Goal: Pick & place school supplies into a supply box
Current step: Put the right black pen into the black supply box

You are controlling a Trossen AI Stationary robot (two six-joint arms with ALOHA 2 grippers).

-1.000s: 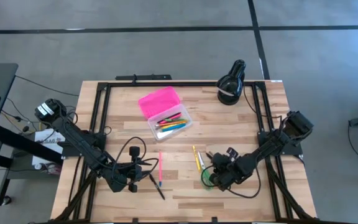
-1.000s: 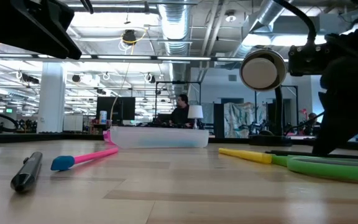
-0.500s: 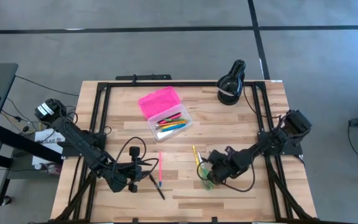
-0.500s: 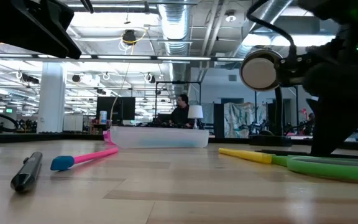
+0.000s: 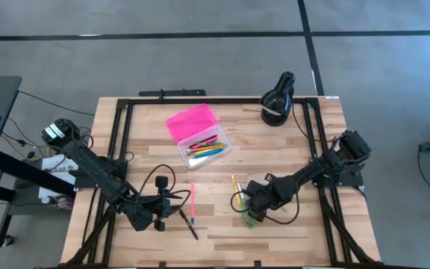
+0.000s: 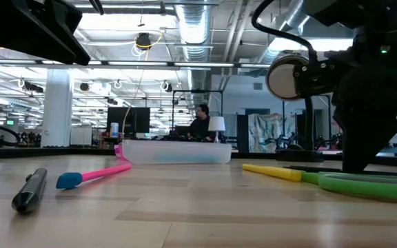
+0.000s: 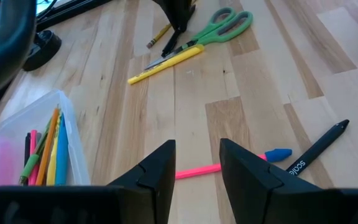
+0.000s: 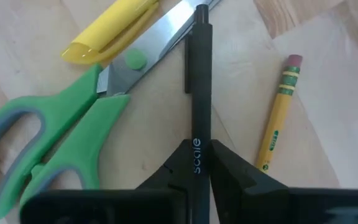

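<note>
My right gripper is shut on a black pen at the table's near middle, beside green-handled scissors, a yellow pen and a yellow pencil. My left gripper stands open near the front left, over a pink pen with a blue cap, with another black pen beside it. The supply box lies farther back with its pink lid open and several pens inside. My right gripper pinches the black pen's barrel between its two fingers, at the printed part near one end. The fingers come from above and lie across the pen. The pen's far end lies over the scissors' blade; whether it is lifted I cannot tell.
A black round lamp-like object stands at the far right corner. Black cables loop by the right arm. The black frame rails run along the table's sides. Bare wood lies between the box and the pens.
My right gripper has turned a little but stayed over the black pen and the scissors' blades. The pens, the scissors and the box lie where they were.
</note>
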